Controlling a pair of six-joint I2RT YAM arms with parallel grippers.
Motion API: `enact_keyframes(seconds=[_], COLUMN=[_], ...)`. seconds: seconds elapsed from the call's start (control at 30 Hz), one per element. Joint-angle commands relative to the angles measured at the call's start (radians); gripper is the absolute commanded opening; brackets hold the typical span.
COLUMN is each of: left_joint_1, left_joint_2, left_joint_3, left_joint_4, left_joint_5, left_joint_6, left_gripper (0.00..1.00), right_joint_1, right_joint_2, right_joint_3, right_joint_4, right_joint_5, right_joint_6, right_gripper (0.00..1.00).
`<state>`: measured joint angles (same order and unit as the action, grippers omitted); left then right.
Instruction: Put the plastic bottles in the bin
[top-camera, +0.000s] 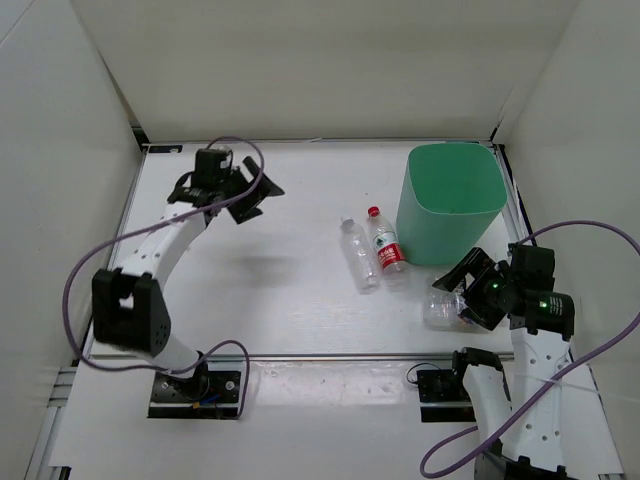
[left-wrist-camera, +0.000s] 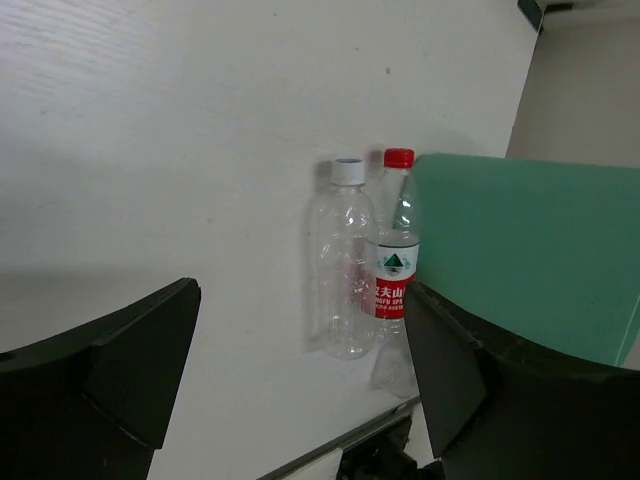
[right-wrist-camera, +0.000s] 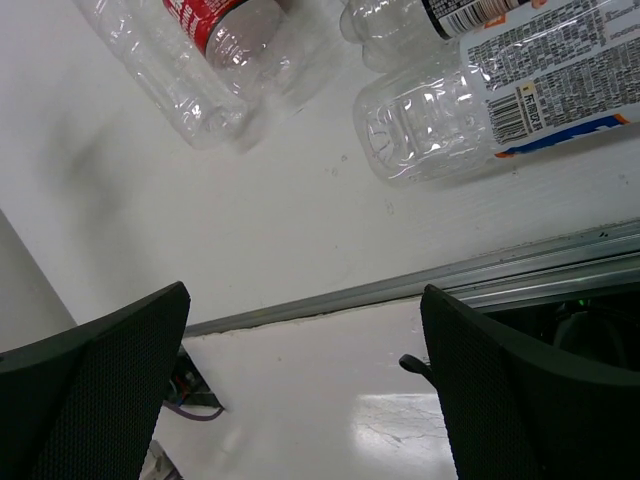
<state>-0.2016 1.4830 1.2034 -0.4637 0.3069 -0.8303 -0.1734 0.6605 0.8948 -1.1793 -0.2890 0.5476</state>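
The mint-green bin (top-camera: 452, 200) stands at the far right of the table. A white-capped clear bottle (top-camera: 358, 252) and a red-capped bottle with a red-white label (top-camera: 386, 242) lie side by side left of it. Both also show in the left wrist view, the white-capped bottle (left-wrist-camera: 343, 270) and the red-capped bottle (left-wrist-camera: 396, 270) next to the bin (left-wrist-camera: 530, 250). A stubbier clear bottle (top-camera: 443, 308) lies in front of the bin, beside my right gripper (top-camera: 470, 285), which is open and empty. In the right wrist view this bottle (right-wrist-camera: 480, 100) has a white printed label. My left gripper (top-camera: 245, 195) is open and empty, far left of the bottles.
Another clear bottle part with a dark barcode label (right-wrist-camera: 420, 15) shows at the top edge of the right wrist view. The table's metal front rail (right-wrist-camera: 450, 280) runs under my right gripper (right-wrist-camera: 305, 380). White walls enclose the table on three sides.
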Motion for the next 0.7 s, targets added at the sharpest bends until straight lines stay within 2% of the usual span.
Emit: enact_keyframes(seconds=[0.0, 0.1, 0.17, 0.27, 0.43, 0.67], left_joint_1=[-0.065, -0.136, -0.192, -0.269, -0.318, -0.383], left_joint_2=[0.158, 0.316, 0.431, 0.522, 0.614, 0.691], left_joint_3=[0.147, 0.296, 0.401, 0.482, 0.510, 0.524], left_joint_4=[0.016, 0.016, 0.016, 0.016, 0.016, 0.016], left_joint_5=[0.124, 0.133, 0.133, 0.133, 0.077, 0.077], left_joint_6=[0.086, 0.086, 0.086, 0.086, 0.086, 0.076], left_gripper=[0.93, 0.93, 0.97, 1.00, 1.00, 1.00], right_joint_1=[0.012, 0.012, 0.012, 0.012, 0.012, 0.012], right_joint_2=[-0.007, -0.007, -0.007, -0.007, -0.016, -0.079], right_joint_3=[0.027, 0.065, 0.098, 0.151, 0.187, 0.197], right_joint_4=[0.004, -0.051, -0.065, -0.103, -0.152, -0.220], right_joint_5=[0.019, 0.028, 0.015, -0.010, -0.010, 0.001], right_joint_6=[-0.024, -0.057, -0.057, -0.075, -0.075, -0.064], right_gripper=[1.00, 1.00, 1.00, 1.00, 1.00, 1.00])
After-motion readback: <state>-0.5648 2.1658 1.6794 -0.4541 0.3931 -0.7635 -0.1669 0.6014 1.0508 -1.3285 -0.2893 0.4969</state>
